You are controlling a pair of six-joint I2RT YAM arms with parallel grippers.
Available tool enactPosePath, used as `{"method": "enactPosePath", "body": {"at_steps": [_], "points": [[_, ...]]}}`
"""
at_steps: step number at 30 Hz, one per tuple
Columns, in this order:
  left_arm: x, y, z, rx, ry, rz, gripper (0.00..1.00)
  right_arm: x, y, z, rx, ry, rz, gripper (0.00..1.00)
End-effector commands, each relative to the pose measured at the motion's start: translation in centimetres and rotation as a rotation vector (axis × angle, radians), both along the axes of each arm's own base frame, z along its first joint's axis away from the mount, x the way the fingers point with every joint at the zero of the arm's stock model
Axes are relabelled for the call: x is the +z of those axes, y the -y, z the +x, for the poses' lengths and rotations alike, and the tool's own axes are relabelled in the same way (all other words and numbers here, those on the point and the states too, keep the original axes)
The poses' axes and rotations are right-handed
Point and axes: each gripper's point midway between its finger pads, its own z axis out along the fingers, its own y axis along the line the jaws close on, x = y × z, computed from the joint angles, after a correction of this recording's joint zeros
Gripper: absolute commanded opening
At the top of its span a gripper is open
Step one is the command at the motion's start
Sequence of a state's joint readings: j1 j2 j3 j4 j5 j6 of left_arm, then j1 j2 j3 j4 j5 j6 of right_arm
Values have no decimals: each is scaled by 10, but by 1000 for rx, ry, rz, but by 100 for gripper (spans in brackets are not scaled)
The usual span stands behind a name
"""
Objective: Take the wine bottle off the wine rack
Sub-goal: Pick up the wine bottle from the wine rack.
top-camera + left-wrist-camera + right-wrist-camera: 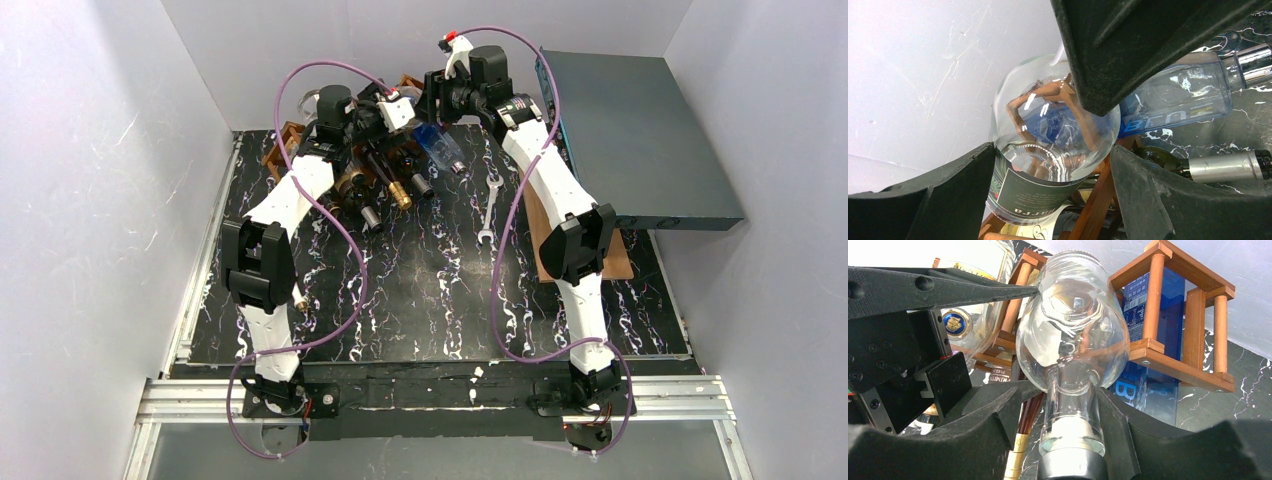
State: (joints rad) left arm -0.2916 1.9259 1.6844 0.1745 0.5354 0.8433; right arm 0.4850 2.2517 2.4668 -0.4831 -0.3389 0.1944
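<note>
Right wrist view puts your right gripper [1063, 400] loose around the bottle [1073, 335]. The neck sits between the fingers with a gap showing on one side, so that claw is not gripping. Your left gripper [1053, 160] looks clamped across the bottle's wide body around the middle, both fingers against glass and label.

The bottle is held roughly upright at the top of the rack [1195, 325], base down. You cannot tell whether it is clear of its cell.

Expect it to be rigid, slick and breakable, and treat it as heavy. The label probably gives better purchase than bare glass. With the hold around mid-body, keep it upright as you draw it out.

A blue bottle [1174, 315] fills the cell just beside it, and a foil-necked bottle [1223, 167] lies below. Both could be knocked. Your two grippers also crowd each other at the rack.

Out on the table, the wrench [490, 207], board [622, 262] and box [640, 130] lie well apart from the rack.
</note>
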Motion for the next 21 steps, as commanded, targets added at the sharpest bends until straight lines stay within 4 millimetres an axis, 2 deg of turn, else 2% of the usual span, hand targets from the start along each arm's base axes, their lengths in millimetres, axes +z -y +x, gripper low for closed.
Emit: {"method": "enactPosePath", "body": {"at_steps": [1, 10, 21], "points": [[-9, 13, -4, -33, -48, -11, 69, 77, -1, -7, 27, 194, 89, 62], [-8, 13, -4, -31, -50, -18, 69, 83, 13, -2, 4, 193, 98, 57], [-6, 13, -3, -30, -50, -24, 69, 88, 19, -5, 4, 194, 99, 52]]}}
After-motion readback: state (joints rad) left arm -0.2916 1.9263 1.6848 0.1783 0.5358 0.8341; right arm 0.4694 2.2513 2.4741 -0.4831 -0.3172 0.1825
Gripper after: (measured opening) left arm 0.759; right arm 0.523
